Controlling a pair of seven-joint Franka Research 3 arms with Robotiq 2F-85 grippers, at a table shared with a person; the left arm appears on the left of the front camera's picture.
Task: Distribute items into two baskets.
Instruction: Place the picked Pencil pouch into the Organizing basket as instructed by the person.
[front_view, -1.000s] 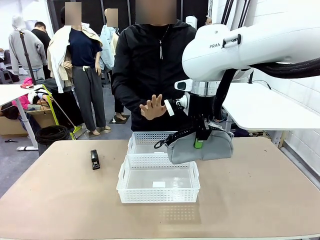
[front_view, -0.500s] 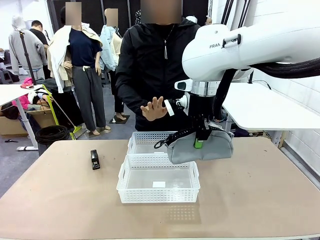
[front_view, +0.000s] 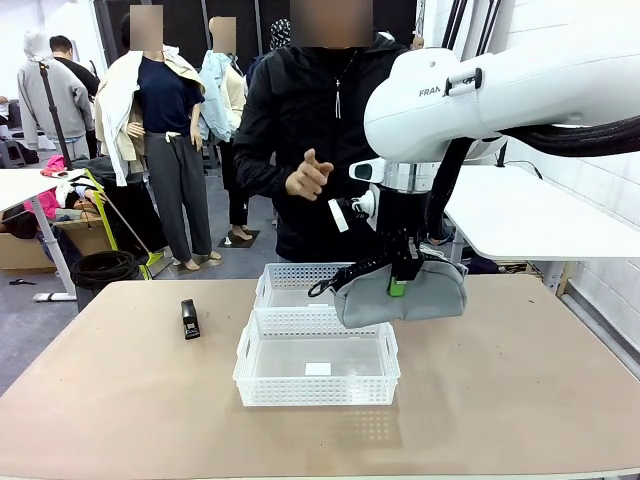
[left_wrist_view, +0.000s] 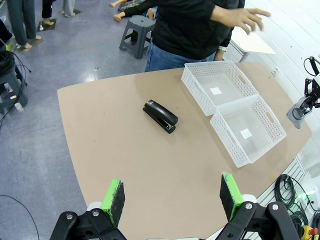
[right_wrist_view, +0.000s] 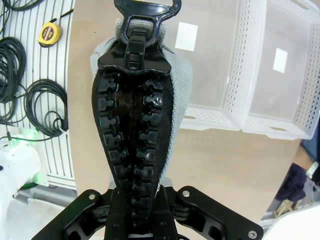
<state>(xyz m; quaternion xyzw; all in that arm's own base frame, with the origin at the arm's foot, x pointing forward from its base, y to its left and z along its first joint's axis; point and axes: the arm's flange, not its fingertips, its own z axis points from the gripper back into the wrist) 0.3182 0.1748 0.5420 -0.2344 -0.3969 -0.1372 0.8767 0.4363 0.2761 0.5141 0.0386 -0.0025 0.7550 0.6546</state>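
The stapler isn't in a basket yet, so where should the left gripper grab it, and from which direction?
Probably grip the stapler across its narrow middle, coming straight down from above with the open left gripper. It lies flat on the table, long and slim, both long sides free and apart from the baskets.

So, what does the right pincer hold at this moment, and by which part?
The right pincer is shut on a grey pouch, gripping the black toothed band along its top. The left pincer is open and holds nothing.
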